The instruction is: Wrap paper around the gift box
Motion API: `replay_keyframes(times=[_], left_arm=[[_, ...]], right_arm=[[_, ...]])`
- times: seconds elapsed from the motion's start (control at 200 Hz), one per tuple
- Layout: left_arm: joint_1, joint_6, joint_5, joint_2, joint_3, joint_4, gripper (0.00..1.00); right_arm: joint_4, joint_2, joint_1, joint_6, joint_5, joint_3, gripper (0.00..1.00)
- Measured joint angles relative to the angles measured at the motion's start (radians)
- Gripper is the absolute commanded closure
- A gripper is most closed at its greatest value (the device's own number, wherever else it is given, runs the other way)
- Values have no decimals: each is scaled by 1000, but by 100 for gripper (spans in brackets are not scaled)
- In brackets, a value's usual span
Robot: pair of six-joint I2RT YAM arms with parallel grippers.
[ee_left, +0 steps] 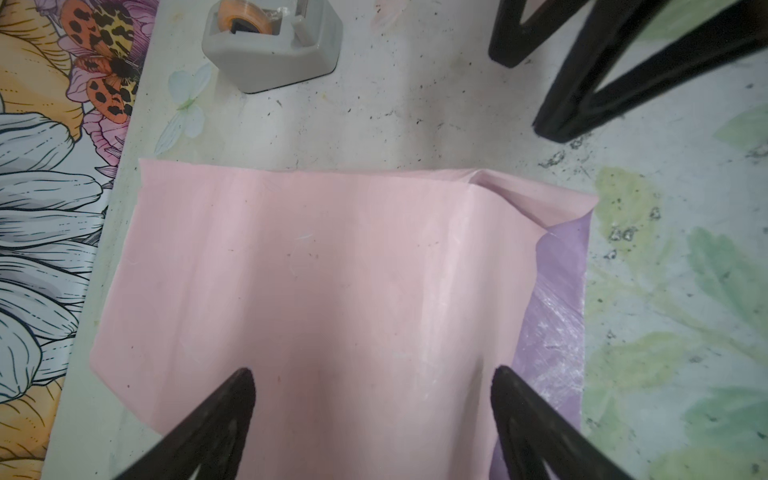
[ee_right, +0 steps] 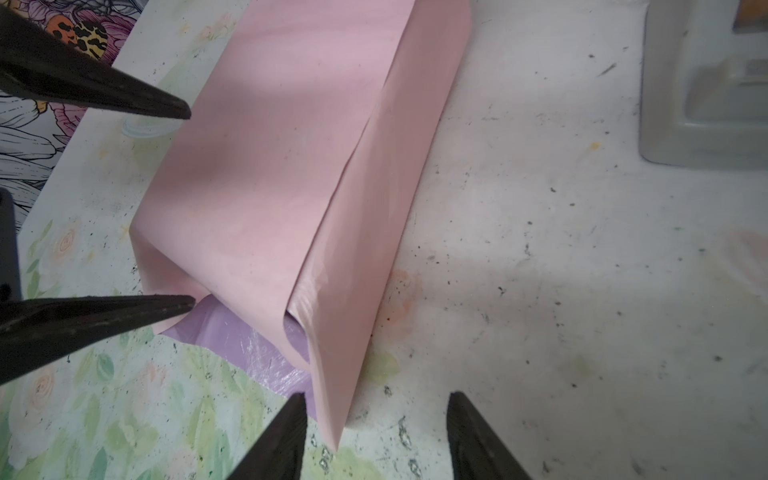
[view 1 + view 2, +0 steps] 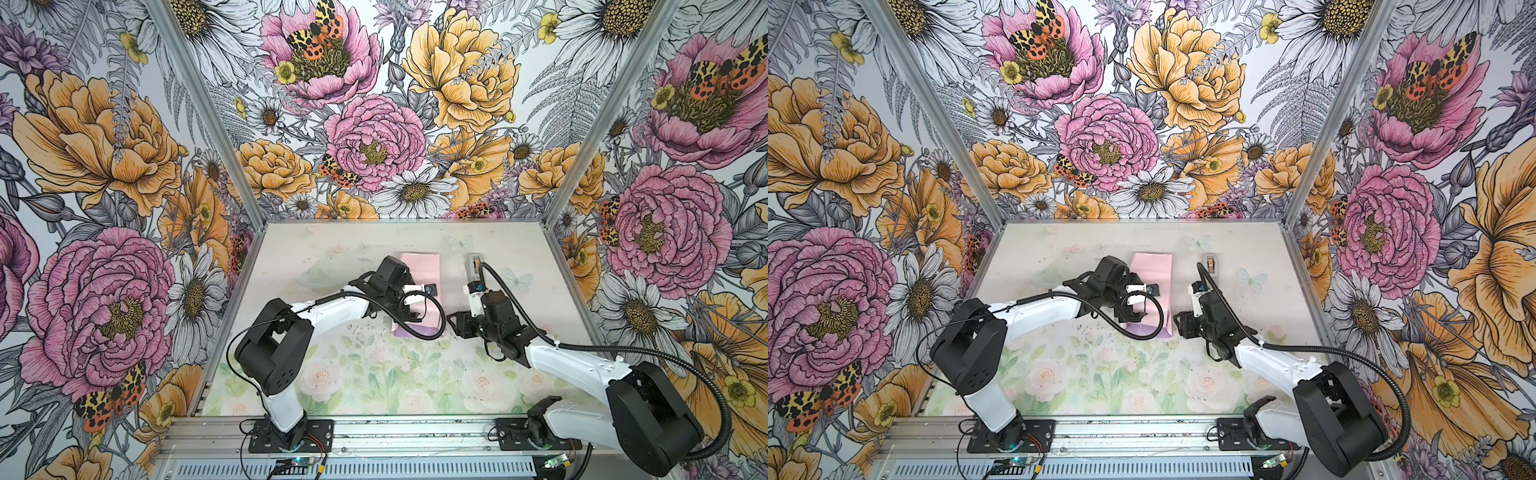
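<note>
The paper [image 2: 266,166] lies folded into a long raised bundle, pale pink side out. Its lilac face [image 2: 249,332] shows at the open near end. In both top views the paper [image 3: 419,266] [image 3: 1152,266] sits mid-table, partly under the left arm. The gift box is hidden. My left gripper [image 1: 373,374] hovers open over the pink top, a fingertip [image 2: 183,112] near each end of the bundle's long side; in a top view the left gripper [image 3: 415,301] sits above the paper. My right gripper [image 2: 376,399] is open at the bundle's near corner, which pokes between the jaws untouched.
A grey tape dispenser [image 1: 270,45] [image 3: 475,266] stands on the table beyond the right gripper, to the right of the paper. The floral side walls close in the table on the left, the right and the back. The right gripper's fingers [image 1: 557,129] show beside the paper's edge.
</note>
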Motion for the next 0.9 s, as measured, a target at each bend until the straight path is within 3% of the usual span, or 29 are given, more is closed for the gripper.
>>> replay_keyframes(times=[0.355, 0.901], left_arm=[[-34, 37, -52, 17, 0, 84, 6], [-38, 55, -114, 62, -29, 143, 26]], right_arm=[[31, 40, -1, 25, -3, 0, 45], [56, 63, -23, 104, 18, 0, 49]])
